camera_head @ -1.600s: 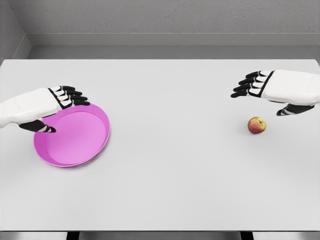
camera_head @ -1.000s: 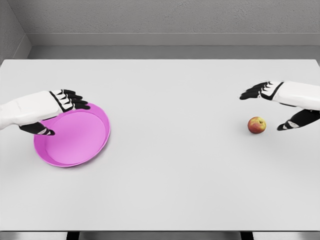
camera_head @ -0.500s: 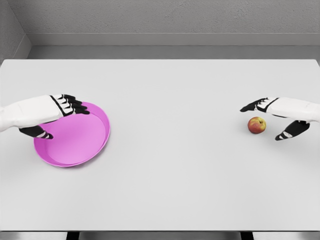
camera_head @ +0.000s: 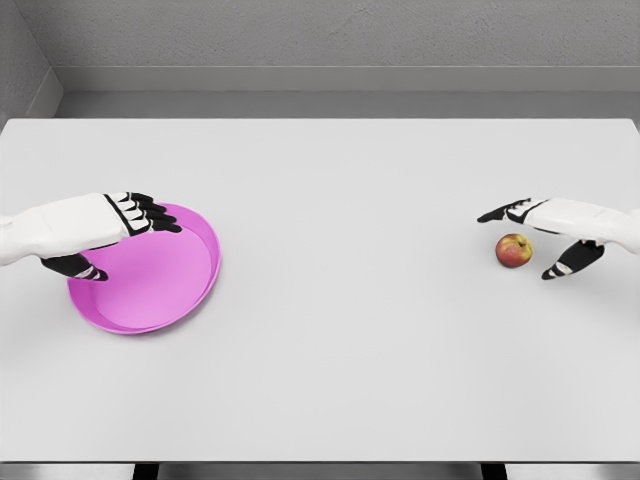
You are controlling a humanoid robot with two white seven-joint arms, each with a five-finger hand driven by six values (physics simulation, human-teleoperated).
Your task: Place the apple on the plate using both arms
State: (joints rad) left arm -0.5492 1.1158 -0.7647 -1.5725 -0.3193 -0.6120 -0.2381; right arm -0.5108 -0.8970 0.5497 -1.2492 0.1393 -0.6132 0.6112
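Note:
A small red-yellow apple [camera_head: 514, 250] lies on the white table at the right. My right hand [camera_head: 530, 240] is low beside it, open, with the fingers [camera_head: 500, 214] just behind the apple and the thumb [camera_head: 558, 268] in front and to its right, not touching. A magenta plate [camera_head: 150, 285] sits at the left. My left hand [camera_head: 110, 240] hovers over the plate's back left rim, open, fingers stretched over the rim and thumb [camera_head: 78, 268] curled under the palm.
The white table [camera_head: 340, 330] spans the whole view; its front edge runs along the bottom and its back edge is parted from a grey wall by a strip of grey floor. Nothing else stands on it.
My right hand has come down from above the apple to table height, its fingers and thumb now either side of the apple. The left hand sank slightly over the plate's rim.

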